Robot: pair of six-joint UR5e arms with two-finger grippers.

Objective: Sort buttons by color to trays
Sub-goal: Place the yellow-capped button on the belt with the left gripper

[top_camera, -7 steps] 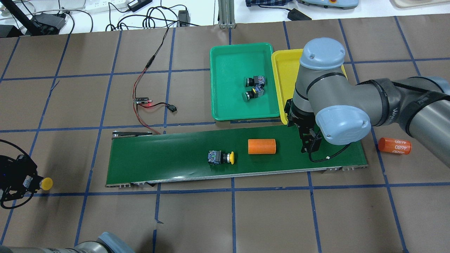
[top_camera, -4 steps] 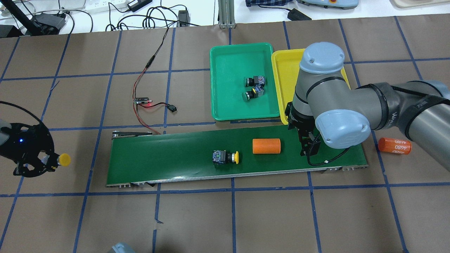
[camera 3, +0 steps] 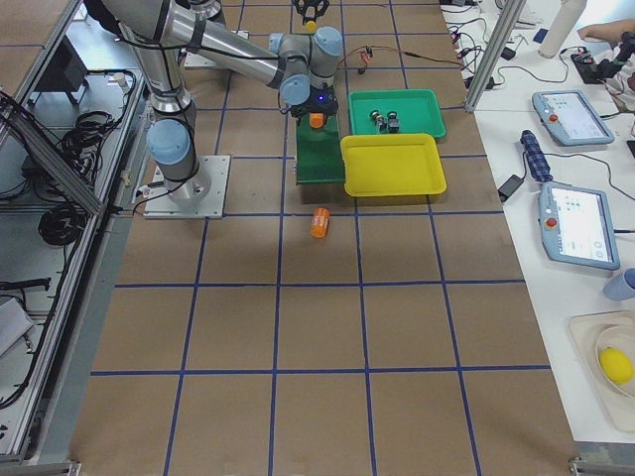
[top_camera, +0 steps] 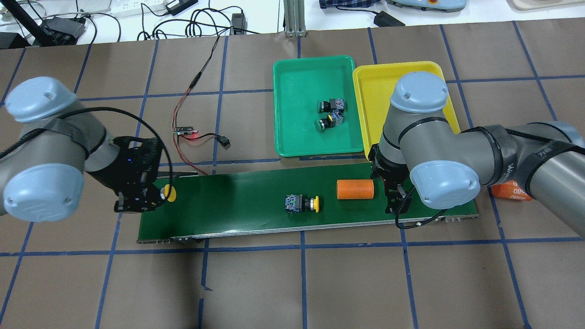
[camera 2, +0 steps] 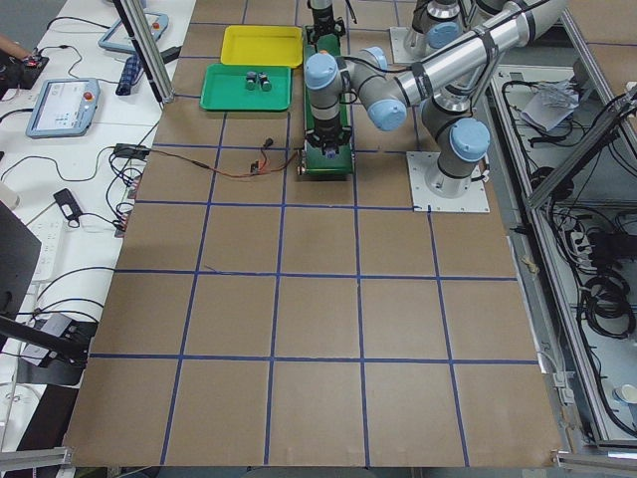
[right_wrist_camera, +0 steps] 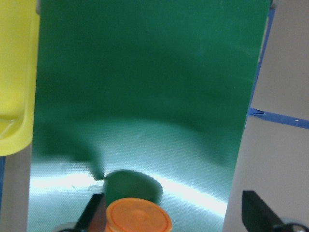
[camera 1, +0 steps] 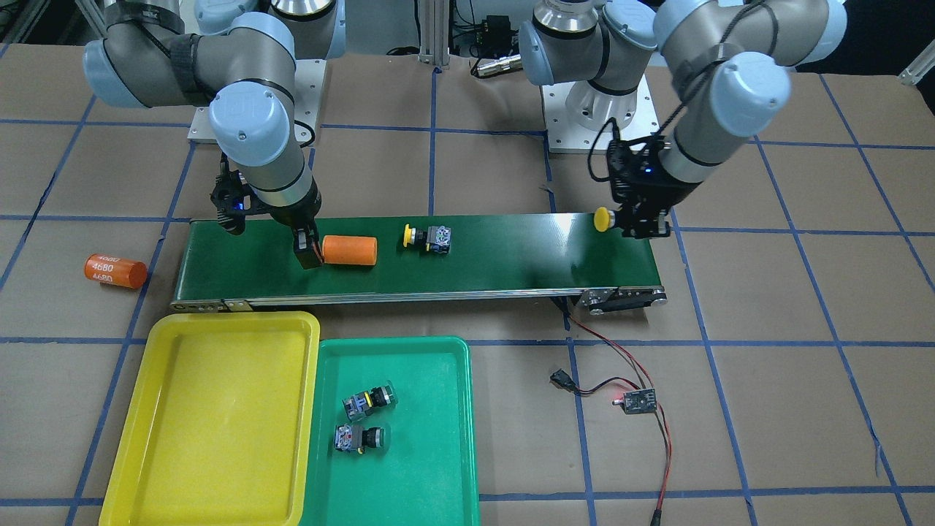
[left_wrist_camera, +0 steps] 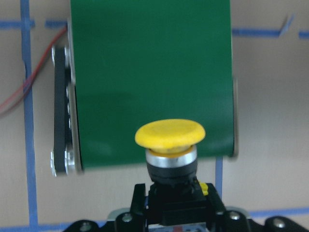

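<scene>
**Yellow button being held at the belt's left end**

A yellow button (left_wrist_camera: pixel 170 140) is being gripped in the left tool (top_camera: pixel 157 195). The tool is closed on the black body behind the cap, and the cap is pointing out over the left end of the belt (top_camera: pixel 228 201).

Further right, a second yellow button (top_camera: pixel 301 203) is lying on its side at mid-belt, apart from everything else. Next comes a cylinder (top_camera: pixel 355 188), also lying on the belt. The right tool (top_camera: pixel 396 201) is being held low there, wide open and gripping nothing. In its wrist view the cylinder's end is showing between the fingers, close to one of them.

Beyond the belt, two green buttons (top_camera: pixel 330 114) are lying in the green tray (top_camera: pixel 292 141). The yellow tray (top_camera: pixel 365 91), just beside it, is holding none yet.

The buttons are being judged small, stiff and fairly light. The domed cap is probably smooth and would be slipping from a pinch. The flat sides of the squarish body are therefore being judged the surer hold. A button lying on its side may roll about its cap if nudged off-centre.
</scene>
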